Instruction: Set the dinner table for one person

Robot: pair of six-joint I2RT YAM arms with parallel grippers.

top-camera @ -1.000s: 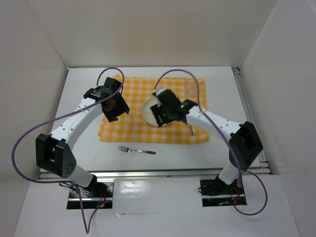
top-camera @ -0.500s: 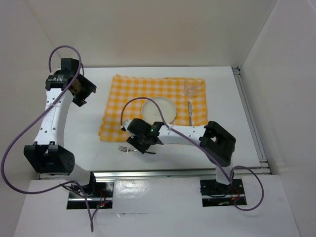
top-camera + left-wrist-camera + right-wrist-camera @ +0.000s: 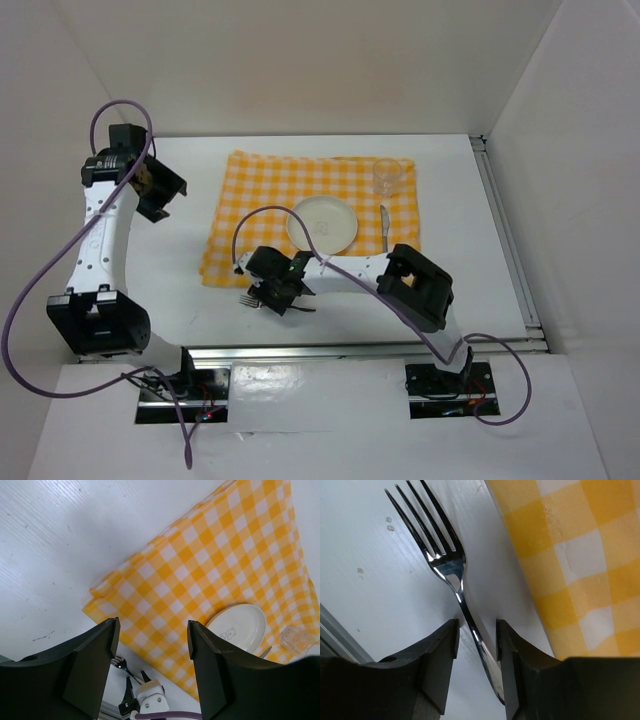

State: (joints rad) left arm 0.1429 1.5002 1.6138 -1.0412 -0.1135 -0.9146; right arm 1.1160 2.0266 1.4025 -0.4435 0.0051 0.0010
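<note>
The step in hand is the pick-up of the fork (image 3: 445, 565); the plate (image 3: 322, 222), knife (image 3: 384, 230) and glass (image 3: 388, 175) already sit on the cloth (image 3: 255, 200), with the knife just right of the plate and the glass at the far right corner. The fork is the one piece off the cloth; it lies on the bare white table (image 3: 480, 270), just beside the cloth's near edge, tines toward the left.

The right gripper (image 3: 475, 627) is low over the fork, its jaws a little apart and straddling the neck just behind the tines; no clamp shows yet. The left gripper (image 3: 153, 627) hangs high at the far left, jaws wide apart with nothing between them.

Next, I judge, the right jaws need to close on the thin neck with the tips down at the tabletop, since flat metal gives little to grip; the cloth edge lies near one finger and should stay out of the pinch. Then lift, and lay the fork on the cloth left of the plate, parallel to the knife.
</note>
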